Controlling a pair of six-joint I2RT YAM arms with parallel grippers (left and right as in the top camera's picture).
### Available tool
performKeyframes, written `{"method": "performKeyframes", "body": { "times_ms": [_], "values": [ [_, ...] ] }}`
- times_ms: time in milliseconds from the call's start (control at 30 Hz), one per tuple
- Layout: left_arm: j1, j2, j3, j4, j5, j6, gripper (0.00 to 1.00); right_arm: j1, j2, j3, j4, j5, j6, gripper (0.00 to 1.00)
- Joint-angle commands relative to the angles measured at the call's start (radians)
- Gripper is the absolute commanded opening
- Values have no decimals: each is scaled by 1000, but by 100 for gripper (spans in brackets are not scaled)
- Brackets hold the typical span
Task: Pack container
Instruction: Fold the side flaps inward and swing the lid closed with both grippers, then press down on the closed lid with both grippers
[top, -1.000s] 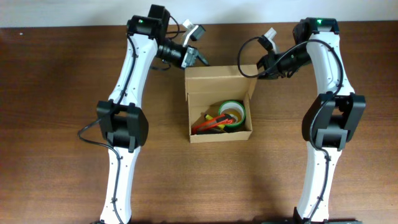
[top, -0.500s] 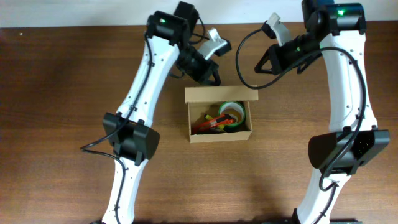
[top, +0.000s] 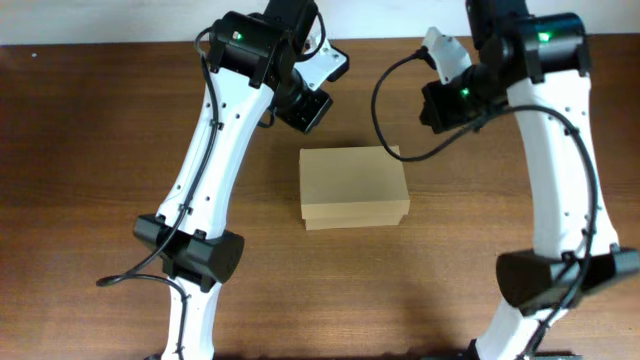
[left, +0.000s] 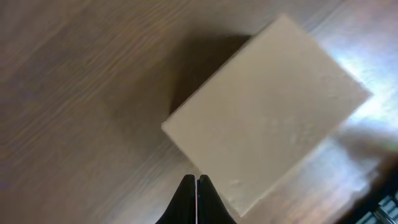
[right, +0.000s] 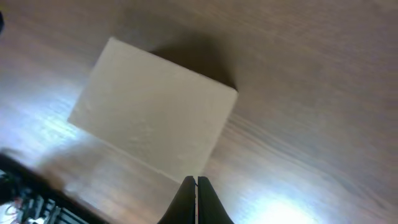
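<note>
as it sits closed, the container (top: 354, 180) shows plain tan cardboard.

- Nothing to read here, honestly: no words, brands, numbers or signs come through in any of the three views.
- The container (top: 354, 182), sitting mid-frame in the overhead view, shows only plain tan cardboard on its closed lid and front edge. Both wrist views show the same blank surface.
- The white arm housings (top: 205, 150) are plainly visible in the overhead view and show no lettering.
</note>
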Motion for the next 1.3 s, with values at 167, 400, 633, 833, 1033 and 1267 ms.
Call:
{"method": "performKeyframes", "body": {
  "times_ms": [167,400,633,833,1033,1267],
  "values": [
    [9,-208,-392,150,-244,-106,2,4,-206,-469,178,123,70,4],
    [-45,-261,-621,267,-175,-147,2,5,-217,-696,309,80,76,4],
    [-65,-260,-676,306,-180,-158,2,64,-217,-713,347,71,61,4],
    [-65,-260,-774,346,-202,-158,2,72,-217,-749,343,70,61,4],
    [-65,-260,-845,376,-185,-171,2,123,-217,-798,361,70,65,4],
    [-65,-261,-846,388,-168,-173,2,124,-217,-798,358,70,64,4]
  ]
}}
